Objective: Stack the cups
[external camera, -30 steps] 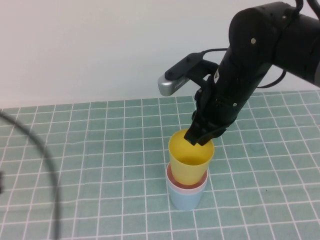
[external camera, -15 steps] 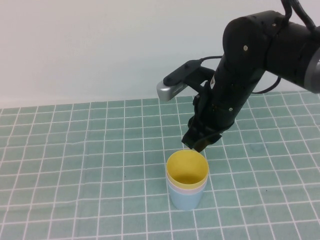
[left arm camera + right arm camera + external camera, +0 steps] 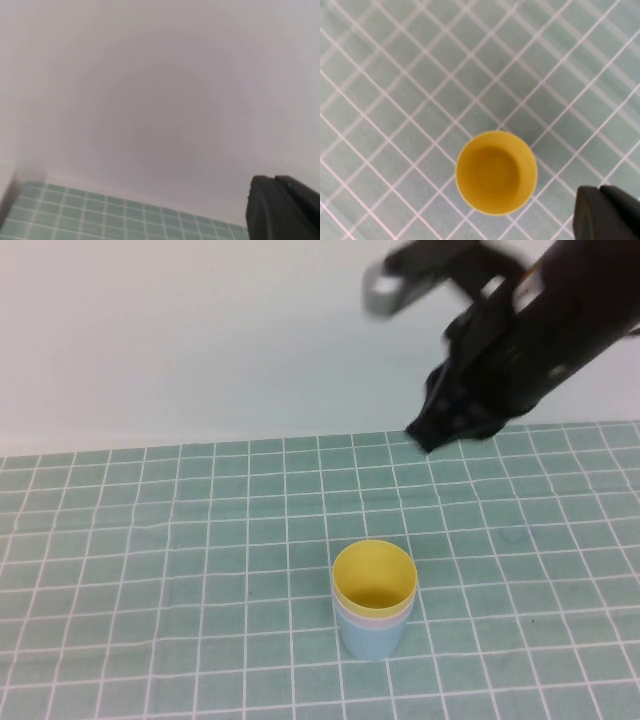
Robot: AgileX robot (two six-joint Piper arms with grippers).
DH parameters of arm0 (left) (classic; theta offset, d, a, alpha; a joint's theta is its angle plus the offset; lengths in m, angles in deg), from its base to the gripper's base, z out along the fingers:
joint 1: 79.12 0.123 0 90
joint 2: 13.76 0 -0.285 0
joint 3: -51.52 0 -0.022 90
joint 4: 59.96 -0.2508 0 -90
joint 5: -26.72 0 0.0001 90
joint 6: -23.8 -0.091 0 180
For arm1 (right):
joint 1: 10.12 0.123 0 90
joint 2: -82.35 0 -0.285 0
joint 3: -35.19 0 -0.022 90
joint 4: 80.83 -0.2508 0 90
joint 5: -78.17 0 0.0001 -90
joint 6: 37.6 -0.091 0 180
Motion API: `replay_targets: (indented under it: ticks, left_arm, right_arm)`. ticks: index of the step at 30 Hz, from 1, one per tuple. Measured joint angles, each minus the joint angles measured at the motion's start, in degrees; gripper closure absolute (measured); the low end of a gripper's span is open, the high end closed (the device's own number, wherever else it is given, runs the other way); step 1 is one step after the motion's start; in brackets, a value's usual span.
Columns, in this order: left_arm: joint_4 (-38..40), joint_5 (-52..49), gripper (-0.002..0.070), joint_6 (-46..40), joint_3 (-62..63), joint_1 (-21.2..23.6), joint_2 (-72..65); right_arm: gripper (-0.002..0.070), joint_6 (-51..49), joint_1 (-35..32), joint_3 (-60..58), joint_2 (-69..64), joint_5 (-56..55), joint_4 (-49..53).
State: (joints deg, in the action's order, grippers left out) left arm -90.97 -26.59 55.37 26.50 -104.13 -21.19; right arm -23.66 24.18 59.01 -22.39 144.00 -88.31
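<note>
The cups stand nested upright on the green tiled table (image 3: 150, 540): the yellow cup (image 3: 374, 578) sits inside the pale pink cup (image 3: 372, 622), whose rim just shows, and both rest in the light blue cup (image 3: 370, 642). In the right wrist view only the yellow cup (image 3: 496, 172) shows, seen from above. My right gripper (image 3: 428, 438) hangs high above and behind the stack, shut and empty; its tip (image 3: 599, 189) shows in the right wrist view beside the cup. My left gripper (image 3: 274, 178) is out of the high view, shut and empty, facing the white wall.
A white wall (image 3: 180, 340) rises behind the table's far edge. The green tiled surface (image 3: 395, 75) spreads on all sides of the stack.
The yellow cup dropped fully into the pink and blue cups after my right gripper let it go. That gripper then closed and rose up and to the right, away from the stack.
</note>
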Motion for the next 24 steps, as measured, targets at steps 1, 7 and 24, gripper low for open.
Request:
replay_targets:
  ticks: [1, 7, 24]
  left_arm:
    - [0.0, 0.1, 0.0676, 0.0, 0.0, 1.7, 0.7]
    - [1.0, 0.1, 0.0676, 0.2, -0.1, 12.2, 1.2]
    - [6.2, 0.4, 0.0676, 0.7, -4.9, 27.0, 1.1]
  right_arm:
    - [0.0664, -0.1, 0.0, 0.0, 1.4, -0.1, 0.0]
    - [0.0673, -0.7, 0.0, 0.1, 8.0, -0.2, -1.0]
    - [0.0678, 3.6, -2.8, -13.6, 21.9, -17.9, 9.0]
